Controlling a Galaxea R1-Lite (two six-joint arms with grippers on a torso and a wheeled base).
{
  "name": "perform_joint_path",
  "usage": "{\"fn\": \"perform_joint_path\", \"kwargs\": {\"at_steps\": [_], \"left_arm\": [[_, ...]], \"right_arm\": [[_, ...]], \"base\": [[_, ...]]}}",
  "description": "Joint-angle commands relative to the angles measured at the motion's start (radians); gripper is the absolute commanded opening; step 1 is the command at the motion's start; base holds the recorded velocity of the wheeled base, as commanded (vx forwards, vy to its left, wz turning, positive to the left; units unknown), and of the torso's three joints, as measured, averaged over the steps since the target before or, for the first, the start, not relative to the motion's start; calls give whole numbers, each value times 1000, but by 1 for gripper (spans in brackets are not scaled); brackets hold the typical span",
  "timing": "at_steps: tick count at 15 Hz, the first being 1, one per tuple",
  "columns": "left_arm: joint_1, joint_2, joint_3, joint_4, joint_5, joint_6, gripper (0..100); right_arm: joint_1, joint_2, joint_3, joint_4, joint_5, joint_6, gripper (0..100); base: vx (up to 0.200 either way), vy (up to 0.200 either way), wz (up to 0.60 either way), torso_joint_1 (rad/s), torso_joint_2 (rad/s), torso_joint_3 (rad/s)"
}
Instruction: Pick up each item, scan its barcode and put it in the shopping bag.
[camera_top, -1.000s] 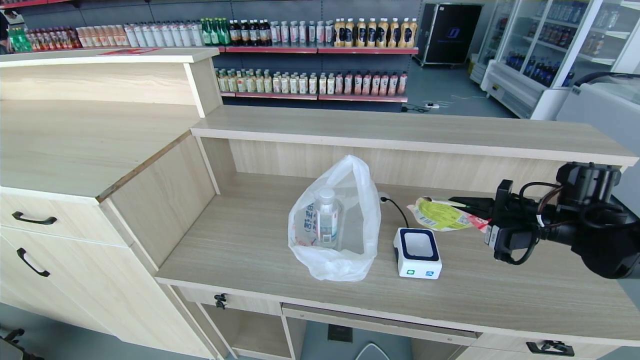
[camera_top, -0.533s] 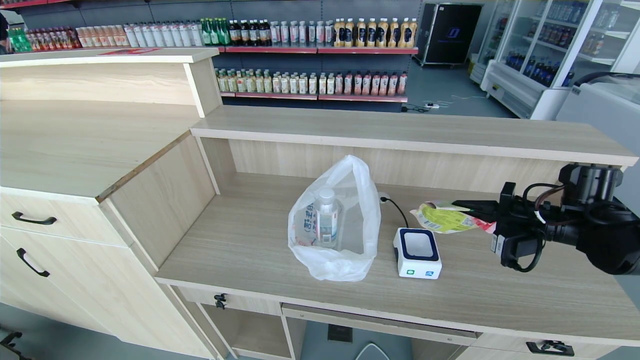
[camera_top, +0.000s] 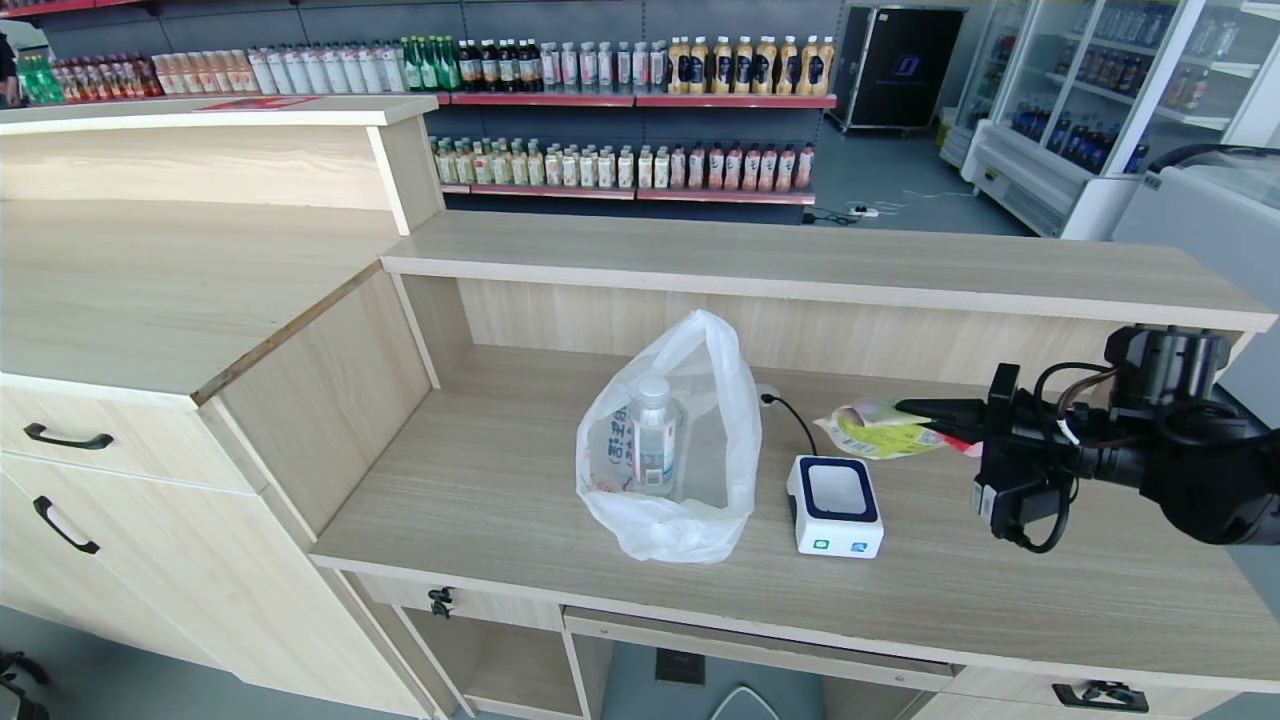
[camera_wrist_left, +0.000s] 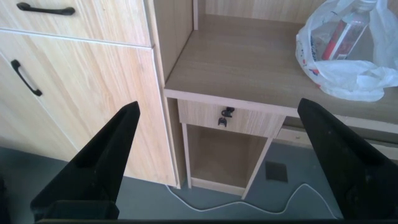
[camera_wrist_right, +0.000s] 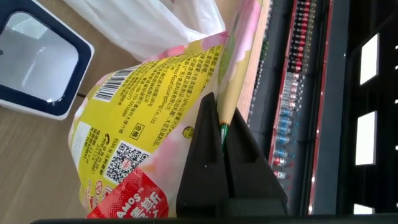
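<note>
My right gripper (camera_top: 925, 417) is shut on a yellow and pink snack pouch (camera_top: 872, 428), held above the counter just right of and behind the white barcode scanner (camera_top: 834, 505). In the right wrist view the pouch (camera_wrist_right: 143, 118) shows its barcode side, with the scanner (camera_wrist_right: 37, 62) to the upper left of it and the fingers (camera_wrist_right: 217, 155) pinching its edge. A white plastic shopping bag (camera_top: 668, 440) stands open left of the scanner with a clear bottle (camera_top: 653, 435) inside. My left gripper (camera_wrist_left: 217, 162) hangs open off the counter's left front, with the bag (camera_wrist_left: 345, 46) farther off.
The scanner's black cable (camera_top: 795, 420) runs back to the counter's rear wall. A raised shelf (camera_top: 820, 265) overhangs the back of the worktop (camera_top: 1000, 590). Cabinet drawers (camera_wrist_left: 68, 25) stand to the left. Drink shelves and fridges fill the shop behind.
The pouch has tilted flatter in the right gripper, and the arm has shifted slightly right then back left. The bag, bottle and scanner have not moved.
</note>
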Motion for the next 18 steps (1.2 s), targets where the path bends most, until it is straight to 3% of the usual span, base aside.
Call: {"fn": "perform_joint_path", "kwargs": {"at_steps": [1, 8, 18], "left_arm": [[1, 0, 0, 0, 0, 0, 100], [1, 0, 0, 0, 0, 0, 100], [1, 0, 0, 0, 0, 0, 100]], "right_arm": [[7, 5, -3, 13, 2, -26, 0], [29, 16, -41, 53, 16, -139, 0], [21, 54, -75, 53, 54, -171, 0]], "base": [[0, 0, 0, 0, 0, 0], [0, 0, 0, 0, 0, 0], [0, 0, 0, 0, 0, 0]]}}
